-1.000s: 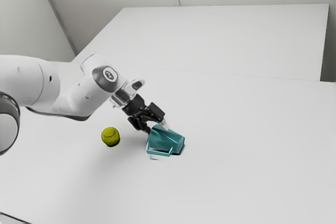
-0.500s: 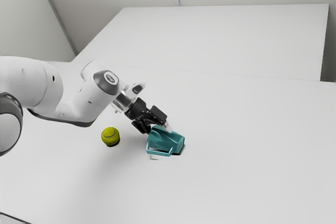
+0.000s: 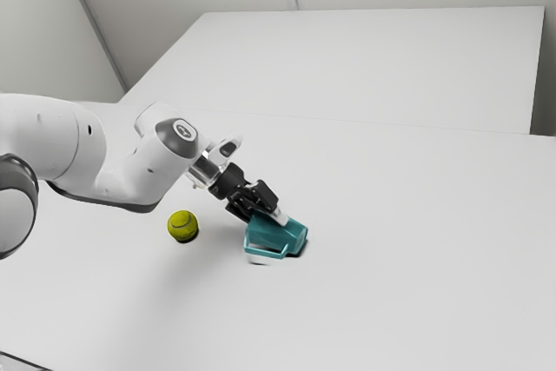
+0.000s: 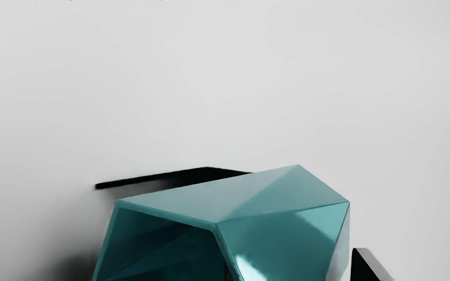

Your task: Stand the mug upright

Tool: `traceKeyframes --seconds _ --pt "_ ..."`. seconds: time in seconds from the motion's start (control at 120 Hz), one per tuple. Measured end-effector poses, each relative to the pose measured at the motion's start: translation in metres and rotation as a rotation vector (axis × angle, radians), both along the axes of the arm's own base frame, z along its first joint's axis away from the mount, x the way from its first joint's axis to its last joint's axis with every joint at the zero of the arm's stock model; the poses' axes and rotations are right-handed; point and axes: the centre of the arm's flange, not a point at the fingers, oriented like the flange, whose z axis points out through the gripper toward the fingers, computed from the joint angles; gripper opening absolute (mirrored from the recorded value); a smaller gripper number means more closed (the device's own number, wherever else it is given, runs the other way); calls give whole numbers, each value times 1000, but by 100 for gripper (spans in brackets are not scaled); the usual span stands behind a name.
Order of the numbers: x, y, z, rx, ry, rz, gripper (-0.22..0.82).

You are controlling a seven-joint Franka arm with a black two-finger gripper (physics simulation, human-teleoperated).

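Observation:
The teal faceted mug [image 3: 276,234] lies on its side on the table, its handle toward the exterior view's near side. My gripper [image 3: 268,215] is at the mug's upper side, with a pale fingertip against or just over the wall; contact is unclear. In the wrist view the mug [image 4: 279,226] shows its dark mouth and outer facets. The gripper [image 4: 230,273] stands open there, one fingertip [image 4: 370,267] beyond the mug's closed end. The other fingertip is hidden or lost in the dark parts by the mug.
A yellow-green tennis ball [image 3: 183,226] rests on the white table [image 3: 417,241], a short way from the mug toward the exterior view's left. A large white raised surface [image 3: 365,67] stands at the back.
My hand has moved slightly toward the exterior view's right and down against the mug's area. The mug has shifted a little to that view's right. The ball has stayed put.

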Motion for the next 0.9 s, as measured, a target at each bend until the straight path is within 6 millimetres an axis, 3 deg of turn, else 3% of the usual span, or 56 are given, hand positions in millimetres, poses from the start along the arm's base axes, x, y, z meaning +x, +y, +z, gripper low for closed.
traceKeyframes --seconds 0.533,0.9 --pt "10 -12 22 -21 -60 -23 -9" --pt "21 -22 71 42 -166 -119 -14"
